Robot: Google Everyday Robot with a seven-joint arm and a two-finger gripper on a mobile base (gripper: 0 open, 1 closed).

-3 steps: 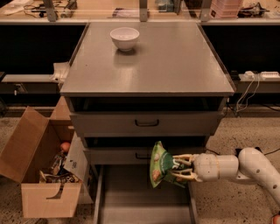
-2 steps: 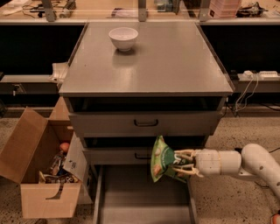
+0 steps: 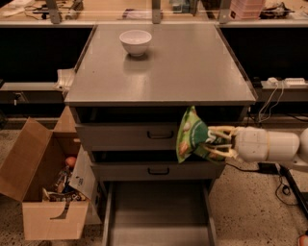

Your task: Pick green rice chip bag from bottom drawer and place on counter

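Just below the counter [image 3: 163, 77] edge, the gripper [image 3: 208, 142] fingers [image 3: 220, 129] pinch the green rice chip bag [image 3: 188, 134].

1 camera view. It sits in front of the cabinet, above counter height, facing it head-on and pitched down. The counter [image 3: 192, 72] shows its whole top, narrowing toward the far edge.

Range is medium. The frame runs from the tan bench [image 3: 120, 14] along the top border down to the open bottom drawer [image 3: 159, 211], whose near end is cut by the lower border. The cabinet is centred, with the cardboard box [image 3: 43, 192] at lower left and floor on both sides.

The arm enters from the right border at mid-height. The gripper [image 3: 208, 142] is right of centre, in front of the 2 upper drawer faces, fingers clamped on the green rice chip bag [image 3: 190, 134].
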